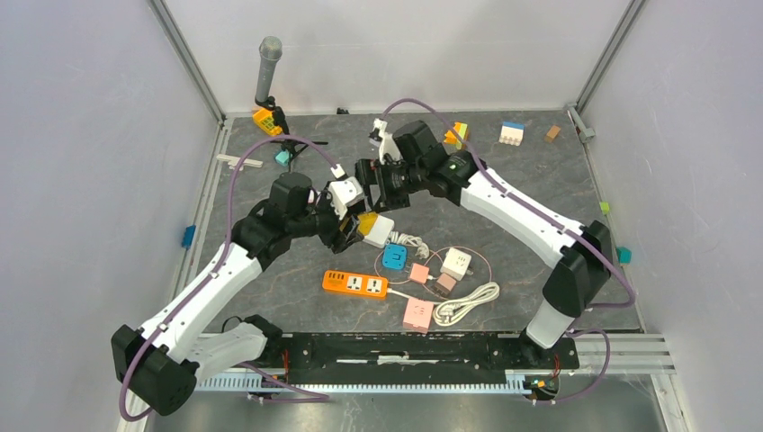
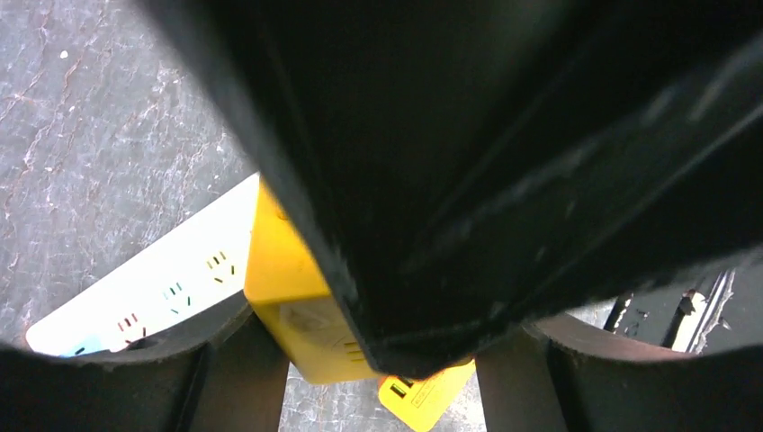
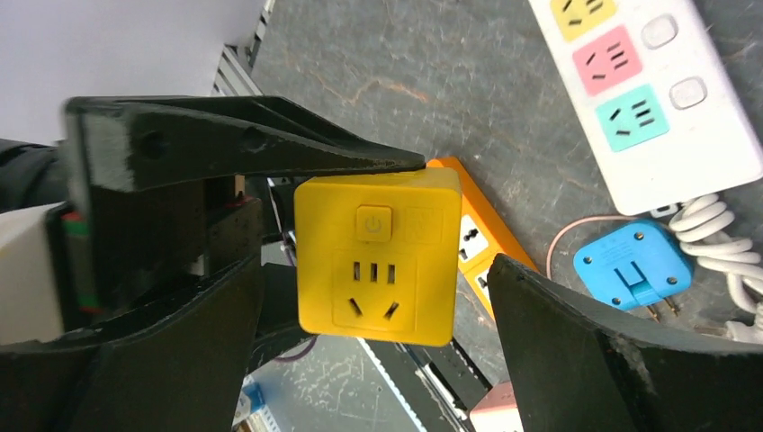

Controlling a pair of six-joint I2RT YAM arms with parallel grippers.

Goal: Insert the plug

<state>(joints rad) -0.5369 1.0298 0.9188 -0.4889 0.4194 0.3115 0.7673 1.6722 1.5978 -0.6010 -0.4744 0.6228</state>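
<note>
Left end effector (image 1: 349, 229) is clenched on the yellow plastic cube-shaped socket adapter (image 3: 376, 256). One black finger lies flat along the cube's top face, and the cube is held off the dark stone-patterned bench (image 3: 432, 72). Right end effector (image 3: 387, 270) stands fully released facing the cube's socket face, with a finger on either side and neither visibly touching. The cube's pins sit on a hidden face, so I cannot tell which way they point. The main risk looks like a hand-over: if the right fingers close off-centre as the left pair lets go, the smooth cube could twist or drop toward the orange plastic power strip (image 3: 475, 229) seen behind it. The two finger pairs are crowded, so closing could also pinch a left finger. Any tilt would misalign the pins with the white power strip with coloured sockets (image 3: 670, 108), beyond the right end effector's right finger. That could jam the insertion or shove the strip.
</note>
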